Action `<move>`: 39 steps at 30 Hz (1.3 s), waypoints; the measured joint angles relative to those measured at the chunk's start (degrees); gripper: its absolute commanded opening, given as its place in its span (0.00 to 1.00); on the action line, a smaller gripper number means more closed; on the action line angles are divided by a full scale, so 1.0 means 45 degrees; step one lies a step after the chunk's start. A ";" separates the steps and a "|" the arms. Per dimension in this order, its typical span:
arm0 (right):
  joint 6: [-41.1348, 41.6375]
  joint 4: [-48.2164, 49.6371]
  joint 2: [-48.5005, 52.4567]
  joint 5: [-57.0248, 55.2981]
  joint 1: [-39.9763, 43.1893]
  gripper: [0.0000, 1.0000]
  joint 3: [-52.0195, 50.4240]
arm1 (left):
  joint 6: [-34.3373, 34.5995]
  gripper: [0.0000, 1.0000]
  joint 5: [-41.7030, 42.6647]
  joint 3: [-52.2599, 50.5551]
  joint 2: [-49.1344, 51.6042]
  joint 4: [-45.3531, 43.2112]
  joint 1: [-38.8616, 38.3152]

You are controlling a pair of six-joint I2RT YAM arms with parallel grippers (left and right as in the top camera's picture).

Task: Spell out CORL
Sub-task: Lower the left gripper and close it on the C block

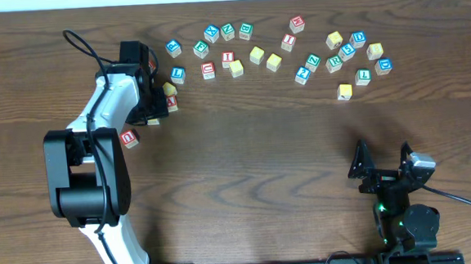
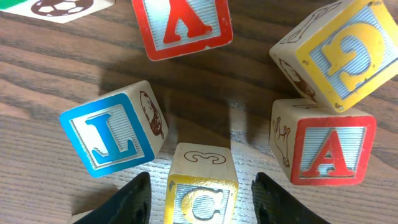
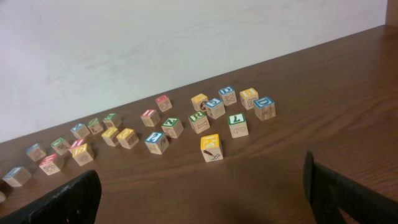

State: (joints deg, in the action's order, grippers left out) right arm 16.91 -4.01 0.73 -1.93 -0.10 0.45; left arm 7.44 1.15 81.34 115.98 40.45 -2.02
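In the left wrist view a yellow C cube (image 2: 200, 190) sits on the table between the fingers of my left gripper (image 2: 200, 202). The gripper is open, with a gap on each side of the cube. The blue L cube (image 2: 115, 134) lies tilted just left of the C cube. In the overhead view my left gripper (image 1: 149, 113) is at the left end of the cube row. I cannot read a green R or an O at this size. My right gripper (image 1: 383, 168) is open and empty at the front right, and also shows in the right wrist view (image 3: 205, 199).
A red A cube (image 2: 329, 149), a yellow G cube (image 2: 342, 53) and another red-lettered cube (image 2: 183, 25) crowd around my left gripper. A red cube (image 1: 129, 138) lies by the left arm. Several more cubes (image 1: 273, 62) are scattered along the back of the table.
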 measured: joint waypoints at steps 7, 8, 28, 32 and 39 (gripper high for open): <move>0.0000 0.0000 0.0000 0.0000 0.0000 0.99 0.0000 | -0.0146 0.50 0.0000 0.0000 0.0005 -0.0010 0.0000; 0.0000 0.0000 0.0000 0.0000 0.0000 0.99 0.0000 | -0.0185 0.50 0.0000 0.0000 0.0000 -0.0019 0.0000; 0.0000 0.0000 0.0000 0.0000 0.0000 0.99 0.0000 | -0.0860 0.47 0.0005 -0.0777 0.0005 -0.0767 -0.0005; 0.0000 0.0000 0.0000 0.0005 0.0000 0.99 0.0000 | -0.0991 0.42 0.0005 -0.0918 0.0005 -0.0908 -0.0005; 0.0000 0.0000 0.0000 0.0000 0.0000 0.99 0.0000 | -0.1010 0.39 0.0005 -0.0918 0.0005 -0.1268 -0.0005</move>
State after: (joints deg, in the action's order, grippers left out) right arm 16.91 -4.01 0.73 -1.93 -0.10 0.45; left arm 2.90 1.17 77.21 116.01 34.74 -2.04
